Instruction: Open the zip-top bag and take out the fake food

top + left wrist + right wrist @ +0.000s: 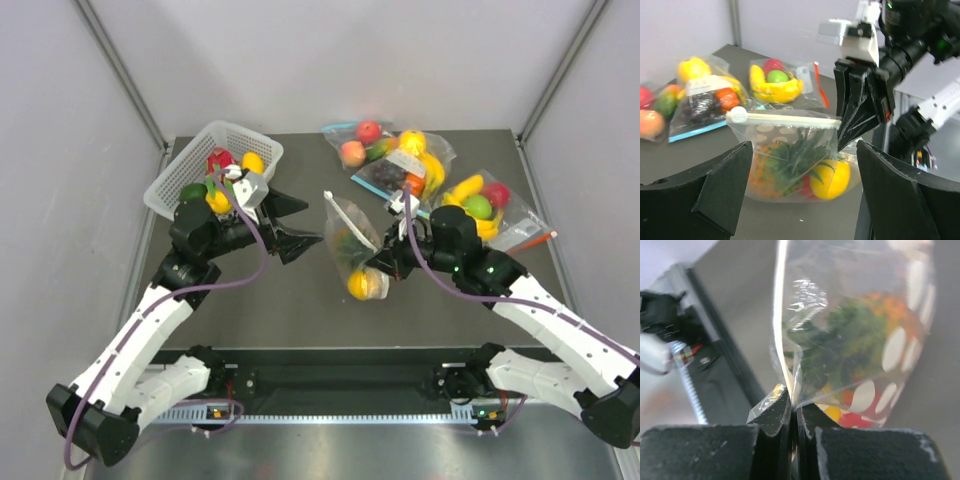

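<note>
The right gripper, clamped on only a thin edge of the zip-top bag at mid-frame, may lose it when the wide-open, empty left gripper pulls.

Dark table, white basket far left, zip-top bag centre, blue-strip bag, red-strip bag far right
</note>
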`<state>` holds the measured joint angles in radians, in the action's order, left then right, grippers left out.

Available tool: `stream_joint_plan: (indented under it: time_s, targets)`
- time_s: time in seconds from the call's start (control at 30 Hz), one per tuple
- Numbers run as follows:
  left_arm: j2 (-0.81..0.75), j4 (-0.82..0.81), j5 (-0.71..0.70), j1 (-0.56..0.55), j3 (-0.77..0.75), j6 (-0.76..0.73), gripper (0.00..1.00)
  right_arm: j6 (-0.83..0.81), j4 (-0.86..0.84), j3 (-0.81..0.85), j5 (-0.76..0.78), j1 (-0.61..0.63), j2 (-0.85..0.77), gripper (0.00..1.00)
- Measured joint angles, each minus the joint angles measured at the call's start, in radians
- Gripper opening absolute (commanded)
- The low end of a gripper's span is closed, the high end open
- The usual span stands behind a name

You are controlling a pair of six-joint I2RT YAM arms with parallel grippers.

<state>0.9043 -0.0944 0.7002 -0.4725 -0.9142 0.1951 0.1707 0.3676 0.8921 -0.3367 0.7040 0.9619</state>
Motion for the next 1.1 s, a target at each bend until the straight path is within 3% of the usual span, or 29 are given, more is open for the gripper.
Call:
stream_joint_plan:
  time_s: [0.27, 0.5, 0.73, 0.97, 1.07, 1.1]
  targets:
    - [0.102, -0.089, 0.258, 0.072, 0.023, -0.026, 0.89, 0.044, 0.000, 0.030, -0.346, -0.055, -0.003, 0.00]
    - [0.171, -0.224, 0.395, 0.098, 0.050, 0.029, 0.89, 0.077, -0.028, 0.058, -0.531, -0.073, -0.006, 0.00]
    - [0.253, -0.554, 0.487, 0.098, 0.107, 0.253, 0.88, 0.096, -0.081, 0.057, -0.685, -0.074, -0.004, 0.00]
    - [0.370, -0.888, 0.515, 0.089, 0.105, 0.501, 0.86, 0.095, -0.094, 0.051, -0.747, -0.074, -0.005, 0.00]
    - [0.422, -1.003, 0.516, 0.049, 0.089, 0.589, 0.82, 0.095, -0.095, 0.045, -0.761, -0.074, -0.005, 0.00]
    - [0.440, -1.037, 0.515, 0.034, 0.082, 0.615, 0.74, 0.095, -0.094, 0.044, -0.764, -0.074, -0.005, 0.00]
